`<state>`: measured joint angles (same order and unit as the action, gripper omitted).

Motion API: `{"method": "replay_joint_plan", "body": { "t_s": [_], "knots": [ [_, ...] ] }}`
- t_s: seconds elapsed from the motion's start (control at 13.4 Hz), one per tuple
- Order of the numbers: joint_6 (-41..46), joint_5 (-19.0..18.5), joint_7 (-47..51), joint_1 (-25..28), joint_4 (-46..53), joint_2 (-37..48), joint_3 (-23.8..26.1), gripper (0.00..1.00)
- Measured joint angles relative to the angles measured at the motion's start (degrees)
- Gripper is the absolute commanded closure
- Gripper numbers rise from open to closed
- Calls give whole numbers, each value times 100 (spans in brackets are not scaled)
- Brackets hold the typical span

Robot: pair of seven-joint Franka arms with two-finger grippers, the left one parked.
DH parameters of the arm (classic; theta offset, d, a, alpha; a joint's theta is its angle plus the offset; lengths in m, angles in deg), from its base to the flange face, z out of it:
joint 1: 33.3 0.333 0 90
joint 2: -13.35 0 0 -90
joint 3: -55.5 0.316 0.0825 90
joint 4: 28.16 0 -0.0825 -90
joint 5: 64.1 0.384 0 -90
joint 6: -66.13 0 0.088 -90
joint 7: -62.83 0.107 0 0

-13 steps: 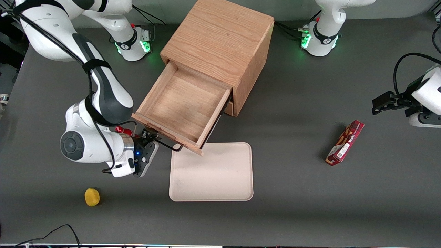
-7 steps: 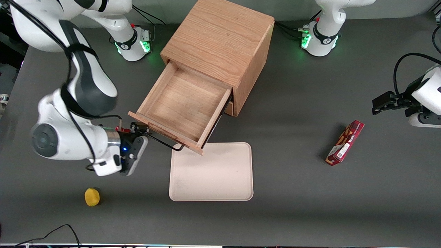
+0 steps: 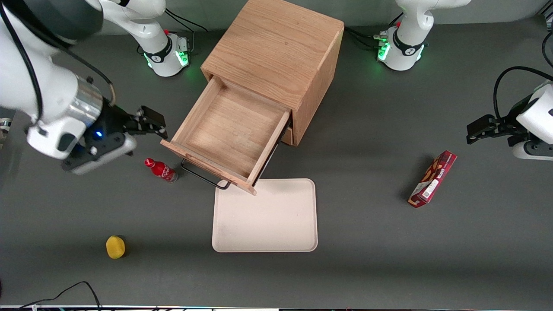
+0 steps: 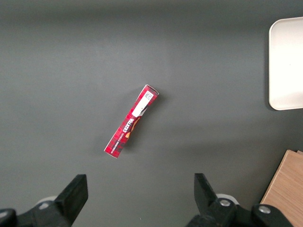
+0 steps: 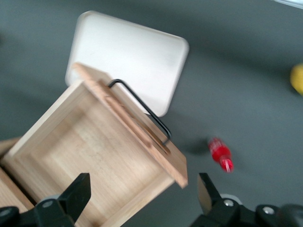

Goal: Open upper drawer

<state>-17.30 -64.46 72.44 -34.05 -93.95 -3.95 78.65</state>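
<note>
Front view: the upper drawer [image 3: 229, 136] stands pulled well out of the cabinet [image 3: 276, 52] at the frame's center, its plain wooden box bare and its black wire handle [image 3: 203, 175] hanging in front of the drawer face, just above the cream tray [image 3: 265, 216]. The gripper [image 3: 151, 123] hovers at the left of the frame, level with the drawer's corner and just apart from it, its jaws spread and holding nothing. A small red bottle [image 3: 160, 169] stands on the table below the gripper, near the handle's end. A yellow object [image 3: 115, 246] sits at lower left, a red box [image 3: 433, 179] at right.

Right wrist view: the drawer [image 5: 94, 156] lies between and just past the parted fingertips [image 5: 78, 191], with handle [image 5: 142, 111], tray [image 5: 128, 56] and bottle [image 5: 220, 154] in sight.

Left wrist view: the red box [image 4: 131, 121] lies on the dark table, the tray's corner [image 4: 286, 61] at the right edge.
</note>
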Motion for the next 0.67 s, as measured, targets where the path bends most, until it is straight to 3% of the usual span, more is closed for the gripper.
{"method": "replay_joint_plan", "body": {
  "t_s": [0.3,0.67],
  "knots": [
    [451,-174,384,-167,-781,600,-741,0],
    [-1230,32,188,-224,-3628,2089,-1643,0]
  ]
}}
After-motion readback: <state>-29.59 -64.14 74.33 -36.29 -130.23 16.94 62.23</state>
